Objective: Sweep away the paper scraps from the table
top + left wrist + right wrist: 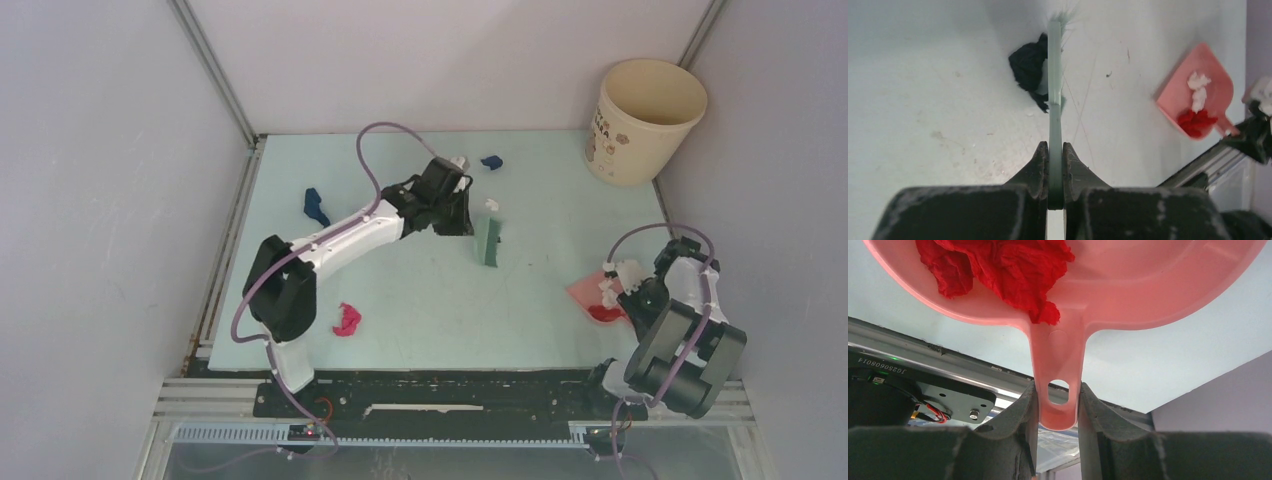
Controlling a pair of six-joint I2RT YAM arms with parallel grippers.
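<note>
The paper scraps (347, 319) are crumpled bits, surely very light and soft; they should skid or tumble ahead of bristles, and a quick flick could send them flying, so slow, low strokes look wise; pinching each one with fingers seems a poor plan, and the brush is the better way to take them.

A magenta scrap lies near the near left corner of the table (420, 290); a dark blue one (316, 206) lies near the left edge, further back; another dark blue one (491, 162) sits close to the far edge, about midway along it; a white one (491, 204) lies just beyond the far end of the green brush (488, 240). In the left wrist view a dark scrap (1028, 67) lies beneath the brush head; its colour may be deep blue or teal, the shadow makes it hard to say.

The left gripper (1055, 150) is clamped tight on the thin brush handle, the brush held on edge near the tabletop's middle. White and red scraps (605, 300) already lie in the pink dustpan (585, 292), near the right edge toward the near side; the right gripper (1058, 395) pinches its handle by the hanging hole, a stiff, sound hold. A cream bucket (645, 120) stands at the far right corner.
</note>
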